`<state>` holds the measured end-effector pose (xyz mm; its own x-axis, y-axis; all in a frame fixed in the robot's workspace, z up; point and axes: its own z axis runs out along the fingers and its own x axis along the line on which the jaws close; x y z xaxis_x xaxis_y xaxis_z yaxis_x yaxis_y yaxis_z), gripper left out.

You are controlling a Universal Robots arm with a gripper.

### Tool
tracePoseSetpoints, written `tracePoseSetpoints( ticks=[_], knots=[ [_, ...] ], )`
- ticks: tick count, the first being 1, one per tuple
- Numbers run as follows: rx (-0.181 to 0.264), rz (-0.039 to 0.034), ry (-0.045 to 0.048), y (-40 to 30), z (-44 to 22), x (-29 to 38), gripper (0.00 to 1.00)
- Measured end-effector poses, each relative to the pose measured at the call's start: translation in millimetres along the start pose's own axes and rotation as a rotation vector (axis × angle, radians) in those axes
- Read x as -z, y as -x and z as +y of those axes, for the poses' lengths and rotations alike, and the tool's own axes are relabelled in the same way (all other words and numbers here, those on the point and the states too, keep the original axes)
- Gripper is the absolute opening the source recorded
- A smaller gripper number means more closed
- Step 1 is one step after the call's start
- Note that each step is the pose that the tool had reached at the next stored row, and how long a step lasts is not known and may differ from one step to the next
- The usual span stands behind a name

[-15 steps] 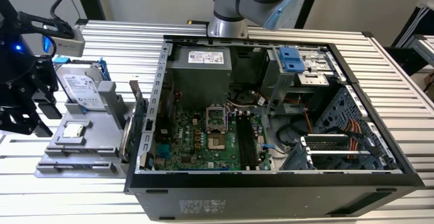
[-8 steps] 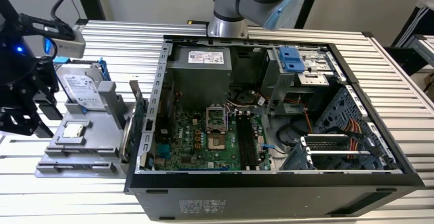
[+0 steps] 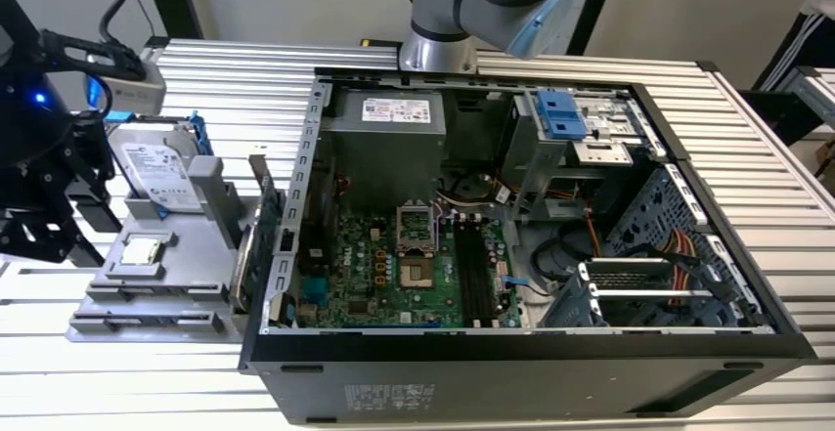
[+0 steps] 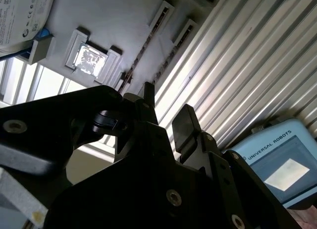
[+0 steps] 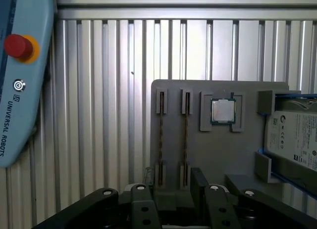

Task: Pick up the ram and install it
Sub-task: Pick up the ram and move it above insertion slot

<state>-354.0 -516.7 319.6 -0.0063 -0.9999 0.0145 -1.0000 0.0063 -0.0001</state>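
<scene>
a: where's the ram?
b: the ram (image 5: 161, 135) stands on edge in a slot of the gray tray (image 5: 237, 155), a second stick (image 5: 185, 135) just beside it in the next slot.
a: and the hand?
b: the hand (image 5: 173, 184) hovers over the tray's slot end, fingers apart, holding nothing. the tray lies on the bench (image 5: 99, 115).

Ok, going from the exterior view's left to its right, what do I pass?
gripper → hard drive → green card → motherboard → orange cables
</scene>
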Motion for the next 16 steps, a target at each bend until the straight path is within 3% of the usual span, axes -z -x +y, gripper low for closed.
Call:
tracePoseSetpoints(
  ticks=[16],
  knots=[
    [0.0, 0.0, 0.0, 0.1, 0.0, -4.0, 1.0]
  ],
)
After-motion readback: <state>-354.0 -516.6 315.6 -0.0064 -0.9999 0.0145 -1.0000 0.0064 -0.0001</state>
